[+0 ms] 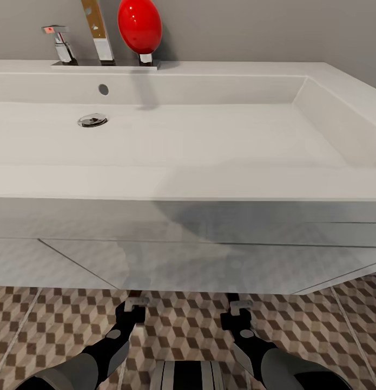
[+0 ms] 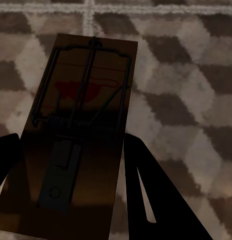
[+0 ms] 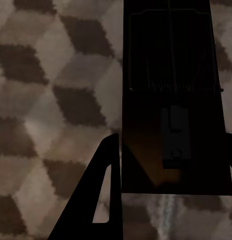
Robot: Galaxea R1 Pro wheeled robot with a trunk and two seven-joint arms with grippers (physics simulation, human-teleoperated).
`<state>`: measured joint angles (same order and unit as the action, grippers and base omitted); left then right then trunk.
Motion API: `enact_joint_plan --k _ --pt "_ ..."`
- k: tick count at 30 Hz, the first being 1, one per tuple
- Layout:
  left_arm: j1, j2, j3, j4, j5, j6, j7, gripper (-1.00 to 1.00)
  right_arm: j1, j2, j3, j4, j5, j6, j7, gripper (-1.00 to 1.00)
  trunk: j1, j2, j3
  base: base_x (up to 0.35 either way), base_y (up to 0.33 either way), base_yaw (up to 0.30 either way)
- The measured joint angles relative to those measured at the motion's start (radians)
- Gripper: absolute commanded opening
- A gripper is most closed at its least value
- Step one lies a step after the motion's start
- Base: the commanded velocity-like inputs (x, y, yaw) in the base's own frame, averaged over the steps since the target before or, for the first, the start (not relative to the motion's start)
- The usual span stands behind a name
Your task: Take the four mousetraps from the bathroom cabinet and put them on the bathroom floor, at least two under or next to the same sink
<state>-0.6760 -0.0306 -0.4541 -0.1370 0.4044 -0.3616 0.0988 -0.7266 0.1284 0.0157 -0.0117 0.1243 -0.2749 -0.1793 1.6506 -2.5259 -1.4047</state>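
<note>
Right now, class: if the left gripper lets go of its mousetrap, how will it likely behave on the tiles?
The mousetrap is a flat wooden board, so it would probably land flat, not roll. It looks thin and light, likely sliding easily on the smooth bathroom floor. Its wire parts may snag or snap.

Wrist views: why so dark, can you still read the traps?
Left wrist view: the mousetrap is dim but its wire and red mark read, between black fingers. Right wrist view: the other mousetrap is near-black, wire faint. Head view: the sink is bright and shades the floor.
</note>
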Motion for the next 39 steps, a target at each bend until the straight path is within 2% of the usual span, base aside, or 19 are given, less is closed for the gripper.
enact_joint_plan --k 33,39 --pt "0.0 -0.003 0.002 0.0 0.001 -0.008 0.006 -1.0 0.0 -0.001 0.0 0.0 0.0 0.001 0.0 -1.0 0.0 0.0 0.0 0.0 0.0 0.0" --pt "0.0 -0.019 0.002 0.0 0.001 -0.006 0.006 -1.0 0.0 -0.002 -0.001 -0.001 0.0 0.001 0.0 -1.0 0.0 0.0 0.0 0.0 0.0 0.0"
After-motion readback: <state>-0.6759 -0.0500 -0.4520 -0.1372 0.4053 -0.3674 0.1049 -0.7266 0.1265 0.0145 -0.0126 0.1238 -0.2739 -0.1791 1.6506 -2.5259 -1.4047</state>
